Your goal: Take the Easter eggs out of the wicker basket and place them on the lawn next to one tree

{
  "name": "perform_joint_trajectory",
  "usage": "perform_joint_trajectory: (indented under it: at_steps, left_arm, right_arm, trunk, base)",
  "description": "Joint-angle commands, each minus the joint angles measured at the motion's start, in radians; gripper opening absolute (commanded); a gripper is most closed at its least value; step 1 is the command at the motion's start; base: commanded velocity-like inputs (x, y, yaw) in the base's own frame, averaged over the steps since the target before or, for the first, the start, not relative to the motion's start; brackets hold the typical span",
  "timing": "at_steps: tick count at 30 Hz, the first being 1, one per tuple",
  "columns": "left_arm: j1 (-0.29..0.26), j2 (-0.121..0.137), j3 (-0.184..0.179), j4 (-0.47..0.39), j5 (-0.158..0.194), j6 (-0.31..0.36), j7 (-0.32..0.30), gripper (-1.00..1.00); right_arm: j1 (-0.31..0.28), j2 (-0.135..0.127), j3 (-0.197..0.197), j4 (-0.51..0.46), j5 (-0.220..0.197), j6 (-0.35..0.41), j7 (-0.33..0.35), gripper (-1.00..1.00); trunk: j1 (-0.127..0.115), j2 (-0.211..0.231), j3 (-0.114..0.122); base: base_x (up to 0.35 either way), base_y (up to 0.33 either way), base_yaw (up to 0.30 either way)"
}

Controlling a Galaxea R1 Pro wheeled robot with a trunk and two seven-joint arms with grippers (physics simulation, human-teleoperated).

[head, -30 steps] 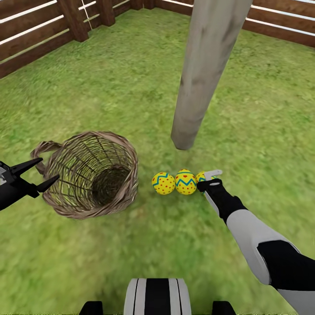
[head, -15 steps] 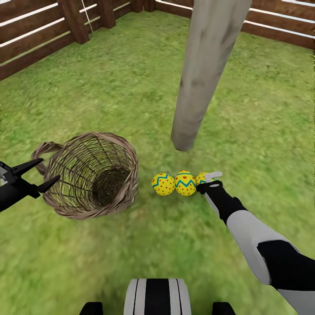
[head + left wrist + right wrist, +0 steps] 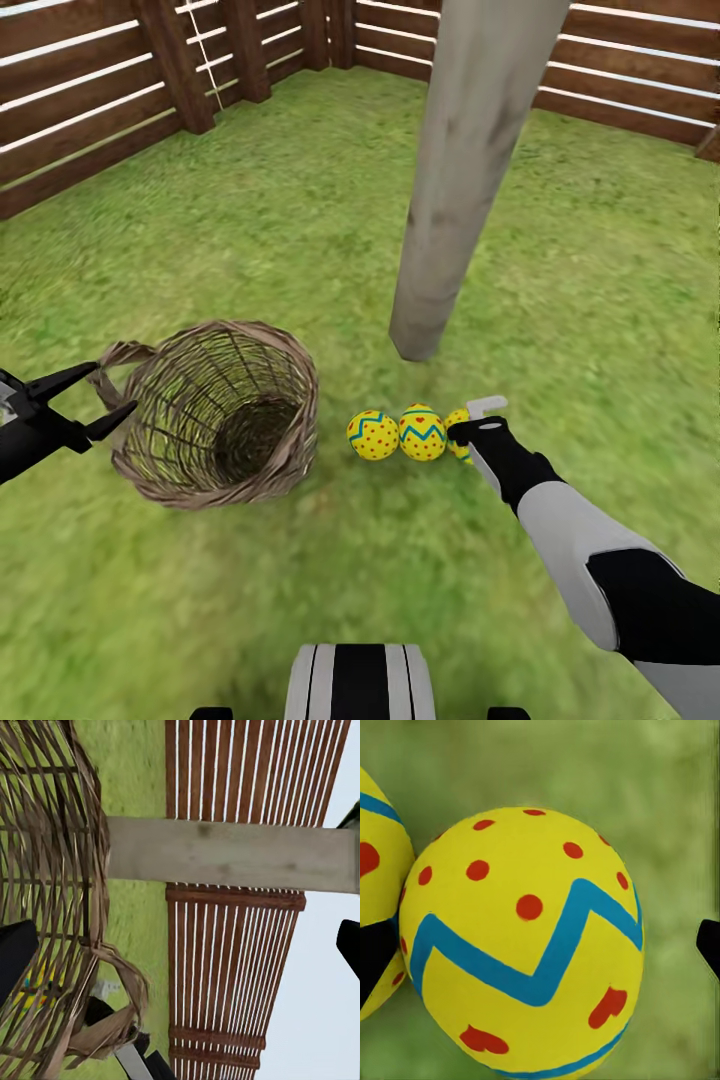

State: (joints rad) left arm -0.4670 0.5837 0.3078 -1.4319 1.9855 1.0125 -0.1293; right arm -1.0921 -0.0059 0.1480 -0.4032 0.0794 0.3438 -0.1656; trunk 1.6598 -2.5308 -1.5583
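Now the wicker basket (image 3: 215, 415) stands upright, three Easter eggs (image 3: 423, 433) outside.

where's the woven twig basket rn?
Head view: the brown woven-twig basket sits on the grass at left, between the left claw and three yellow zigzag eggs.

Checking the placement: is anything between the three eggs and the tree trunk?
Nothing visible. The Easter eggs lie in a row on bare lawn just short of the tree; the wicker basket stands off to the side.
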Motion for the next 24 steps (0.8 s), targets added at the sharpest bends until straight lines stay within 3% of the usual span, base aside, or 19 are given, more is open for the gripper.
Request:
perform_joint_trajectory:
  at_steps: [1,9,12,15,16,20,24]
  left_arm:
    - [-0.001,0.001,0.0,0.002,-0.011,0.003,-0.01,1.0]
    - [-0.001,0.006,0.001,0.008,-0.011,0.005,-0.01,1.0]
    - [0.004,0.034,0.004,0.008,-0.014,0.007,-0.009,1.0]
    - [0.017,0.057,0.007,0.009,-0.017,0.006,-0.009,1.0]
    - [0.02,0.064,0.007,0.009,-0.017,0.006,-0.009,1.0]
    - [0.028,0.087,0.006,0.019,-0.02,0.005,-0.005,1.0]
    - [0.028,0.091,0.005,0.105,-0.02,0.005,-0.002,1.0]
  right_arm:
    - [0.0,0.0,0.005,-0.002,0.008,0.009,-0.002,1.0]
    - [0.0,-0.006,0.005,-0.035,0.007,0.015,0.0,1.0]
    - [0.002,-0.006,-0.003,-0.167,0.004,0.085,-0.001,1.0]
    - [0.008,-0.007,-0.01,-0.229,0.004,0.182,-0.002,1.0]
    - [0.009,-0.008,-0.017,-0.24,0.004,0.202,-0.002,1.0]
    - [0.013,-0.025,-0.108,-0.257,0.003,0.286,0.0,1.0]
    - [0.024,-0.049,-0.133,-0.252,0.002,0.33,0.002,1.0]
  trunk:
    - [-0.001,0.0,0.003]
    - [-0.004,0.002,0.034]
    - [-0.005,0.003,0.046]
    - [-0.007,0.003,0.058]
    - [-0.007,0.004,0.061]
    - [-0.009,0.005,0.077]
    - [-0.011,0.005,0.092]
  base:
    - [-0.156,0.0,0.0]
    - [-0.31,0.0,0.0]
    - [-0.338,0.0,0.0]
    - [-0.339,0.0,0.0]
    - [-0.339,0.0,0.0]
    - [-0.334,0.0,0.0]
    - [-0.172,0.0,0.0]
